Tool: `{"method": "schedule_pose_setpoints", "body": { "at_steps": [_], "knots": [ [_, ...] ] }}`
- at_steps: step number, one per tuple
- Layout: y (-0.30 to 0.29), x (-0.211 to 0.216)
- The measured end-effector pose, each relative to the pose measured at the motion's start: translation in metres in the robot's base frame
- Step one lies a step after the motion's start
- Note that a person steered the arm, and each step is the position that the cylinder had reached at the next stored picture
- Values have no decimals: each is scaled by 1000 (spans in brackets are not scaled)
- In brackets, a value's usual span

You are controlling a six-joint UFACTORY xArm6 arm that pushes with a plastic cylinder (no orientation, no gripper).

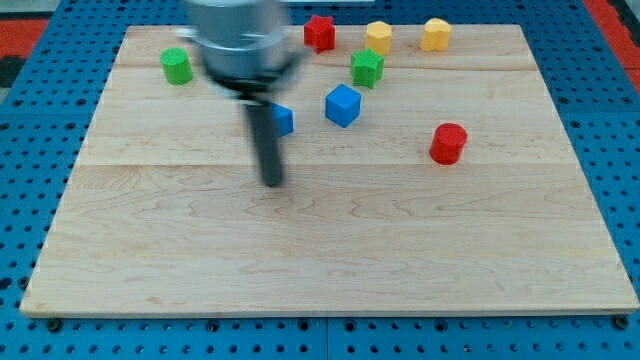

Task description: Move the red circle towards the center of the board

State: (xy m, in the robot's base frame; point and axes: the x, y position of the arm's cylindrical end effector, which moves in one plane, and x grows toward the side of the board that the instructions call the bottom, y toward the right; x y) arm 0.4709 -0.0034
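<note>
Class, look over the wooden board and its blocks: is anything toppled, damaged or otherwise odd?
Nothing stands out. All the blocks sit flat on the board, including the red circle towards the view's right. My tip is moving low over bare wood just below a blue block that the rod partly hides.

A pale wooden board (330,250) lies on a blue pegboard table (30,150). 8 blocks sit on the board, all in its upper half. Along the view's top: a green cylinder (177,66) at the left, then a red star (319,32), a yellow hexagon (378,38) and a yellow block (435,34). Below them are a green star (367,68), a blue cube (342,105), a partly hidden blue block (284,120), and a red circle (449,143) at the right.
</note>
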Motion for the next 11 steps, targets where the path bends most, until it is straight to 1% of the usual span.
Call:
{"method": "schedule_pose_setpoints", "body": {
  "at_steps": [1, 2, 3, 4, 5, 6, 7, 8, 9, 10, 11],
  "knots": [
    [128, -18],
    [157, -38],
    [149, -37],
    [225, -37],
    [232, -59],
    [143, -61],
    [72, -50],
    [116, -50],
    [160, -88],
    [114, -89],
    [81, -55]
  ]
}}
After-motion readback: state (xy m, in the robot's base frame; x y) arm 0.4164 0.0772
